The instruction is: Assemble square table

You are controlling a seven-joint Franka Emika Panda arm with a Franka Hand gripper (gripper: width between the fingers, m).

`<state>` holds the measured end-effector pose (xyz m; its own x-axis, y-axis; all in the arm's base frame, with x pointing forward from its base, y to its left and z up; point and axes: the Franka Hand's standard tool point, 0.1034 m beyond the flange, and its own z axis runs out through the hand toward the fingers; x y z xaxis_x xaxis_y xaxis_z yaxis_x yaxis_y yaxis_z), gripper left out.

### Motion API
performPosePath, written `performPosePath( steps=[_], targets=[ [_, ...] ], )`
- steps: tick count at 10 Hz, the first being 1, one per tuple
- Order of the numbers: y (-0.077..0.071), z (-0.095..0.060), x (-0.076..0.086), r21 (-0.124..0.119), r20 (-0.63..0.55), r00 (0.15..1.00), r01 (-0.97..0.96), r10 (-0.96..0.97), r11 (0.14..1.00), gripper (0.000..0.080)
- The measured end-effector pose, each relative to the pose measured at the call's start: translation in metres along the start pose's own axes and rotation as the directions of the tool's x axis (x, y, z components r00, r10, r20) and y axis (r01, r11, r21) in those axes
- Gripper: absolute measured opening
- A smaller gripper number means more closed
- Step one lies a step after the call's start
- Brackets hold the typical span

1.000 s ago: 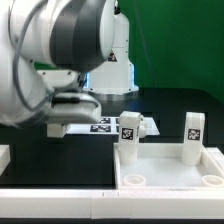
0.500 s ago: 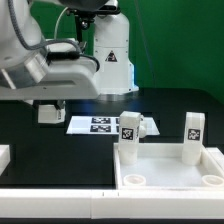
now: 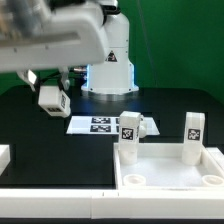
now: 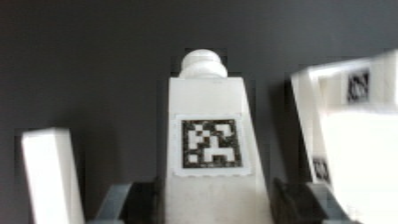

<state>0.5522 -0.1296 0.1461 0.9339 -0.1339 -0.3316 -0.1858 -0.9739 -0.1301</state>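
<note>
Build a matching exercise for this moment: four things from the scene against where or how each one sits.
Things:
1. table top
2. marker board
3. standing legs
4. held leg

Places or states:
A. clamped in the gripper, tilted, off the black table
B. lying flat on the black table, behind the table top
C. upright in the table top's far corners
D. rim up, nearest the exterior camera

Pairs: 1-D, 2-B, 3-C, 4-A

White Panda arm (image 3: 60,35), blurred.
White shells, grey joint bands; white base (image 3: 110,45), small dark logo, blue glow at foot.
</note>
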Motion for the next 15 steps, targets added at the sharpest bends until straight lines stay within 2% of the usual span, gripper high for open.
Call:
performPosePath(
  steps=[1, 2, 3, 4, 5, 6, 7, 8, 9, 10, 12, 13, 14, 15],
  targets=[
    [0.003, 0.004, -0.001, -0.010, -0.078, 0.997, -0.001, 0.000, 1.000, 0.0281],
    [0.005, 0.010, -0.006, -0.013, -0.100, 0.995, -0.008, 0.006, 1.000, 0.0281],
    [0.002, 0.004, 0.007, -0.034, -0.199, 0.980, -0.021, 0.013, 0.999, 0.0281],
    [-0.026, -0.002, 0.016, -0.062, -0.324, 0.946, 0.007, -0.027, 0.998, 0.0281],
    [-0.056, -0.008, 0.021, -0.078, -0.388, 0.919, 0.044, -0.071, 0.996, 0.0281],
    [-0.081, -0.018, 0.035, -0.087, -0.483, 0.872, 0.038, -0.075, 0.995, 0.0281],
    [-0.115, -0.021, 0.040, -0.066, -0.554, 0.831, 0.004, -0.040, 0.998, 0.0281],
    [-0.133, -0.018, 0.033, -0.034, -0.611, 0.792, -0.030, 0.003, 0.999, 0.0281],
    [-0.127, -0.018, 0.033, -0.061, -0.666, 0.745, -0.011, -0.032, 0.998, 0.0281],
    [-0.125, -0.016, 0.034, -0.068, -0.701, 0.713, -0.017, -0.035, 0.998, 0.0281],
    [-0.131, -0.012, 0.033, -0.057, -0.692, 0.721, -0.025, -0.021, 0.998, 0.0281],
    [-0.158, 0.004, 0.033, -0.067, -0.698, 0.715, -0.007, -0.041, 0.998, 0.0281],
    [-0.181, 0.016, 0.034, -0.095, -0.687, 0.722, 0.032, -0.088, 0.995, 0.0281],
    [-0.198, 0.021, 0.035, -0.098, -0.685, 0.722, 0.042, -0.098, 0.994, 0.0281]
  ],
)
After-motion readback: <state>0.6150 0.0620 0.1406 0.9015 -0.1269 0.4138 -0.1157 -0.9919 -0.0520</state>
